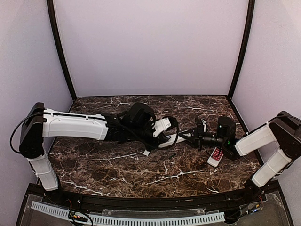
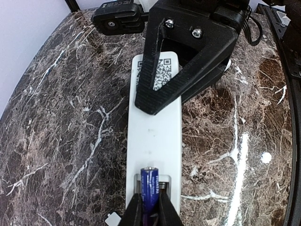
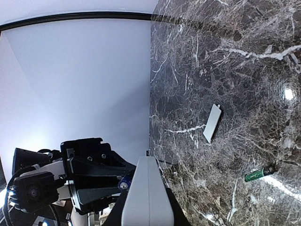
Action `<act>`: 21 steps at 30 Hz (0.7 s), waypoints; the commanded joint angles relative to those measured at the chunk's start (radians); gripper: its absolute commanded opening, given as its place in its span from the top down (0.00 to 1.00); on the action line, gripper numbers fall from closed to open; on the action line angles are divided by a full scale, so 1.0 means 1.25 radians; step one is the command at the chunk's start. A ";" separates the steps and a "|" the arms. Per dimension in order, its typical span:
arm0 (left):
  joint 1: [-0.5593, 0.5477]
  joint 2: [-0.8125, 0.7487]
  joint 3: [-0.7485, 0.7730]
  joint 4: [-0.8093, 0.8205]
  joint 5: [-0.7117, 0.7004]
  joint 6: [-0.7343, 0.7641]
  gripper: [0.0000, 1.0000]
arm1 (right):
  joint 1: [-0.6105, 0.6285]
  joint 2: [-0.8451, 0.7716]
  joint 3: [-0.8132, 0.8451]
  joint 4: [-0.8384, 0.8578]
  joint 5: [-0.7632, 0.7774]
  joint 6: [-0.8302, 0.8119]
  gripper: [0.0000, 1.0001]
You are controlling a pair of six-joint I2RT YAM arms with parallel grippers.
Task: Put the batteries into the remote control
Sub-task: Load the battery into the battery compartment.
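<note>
The white remote control lies lengthwise in the left wrist view, back face up, with a QR label at its far end and its battery bay uncovered. My left gripper is shut on a blue battery, whose tip sits over the bay's left slot. My right gripper is shut on the remote's far end, one finger on top. In the right wrist view the remote shows edge-on between my right gripper's jaws. From above, the left gripper and the right gripper meet over the remote.
A white rectangular cover piece lies on the marble and also shows from above. A dark green cell lies loose on the table. A red-and-white remote rests under the right forearm. Pale walls enclose the table.
</note>
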 commanded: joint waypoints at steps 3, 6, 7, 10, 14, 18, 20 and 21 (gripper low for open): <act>-0.003 0.014 0.013 -0.014 -0.017 -0.003 0.82 | 0.003 0.025 -0.013 0.142 -0.017 0.048 1.00; -0.003 0.015 0.012 -0.018 -0.022 0.000 0.77 | 0.003 0.041 -0.023 0.179 -0.020 0.069 1.00; -0.002 0.016 0.011 -0.019 -0.024 0.003 0.77 | 0.003 0.045 -0.026 0.190 -0.020 0.075 1.00; -0.002 0.015 0.010 -0.025 -0.033 0.008 0.76 | 0.003 0.053 -0.029 0.209 -0.020 0.083 1.00; -0.001 0.011 0.011 -0.029 -0.027 0.008 0.74 | 0.003 0.053 -0.030 0.210 -0.019 0.084 1.00; -0.001 -0.009 0.014 -0.029 -0.015 0.002 0.68 | 0.003 0.052 -0.031 0.195 -0.017 0.071 1.00; -0.001 -0.025 0.015 -0.027 -0.012 0.000 0.66 | 0.003 0.048 -0.030 0.181 -0.016 0.060 1.00; 0.000 -0.030 0.015 -0.023 -0.006 -0.001 0.64 | 0.003 0.046 -0.028 0.172 -0.017 0.053 1.00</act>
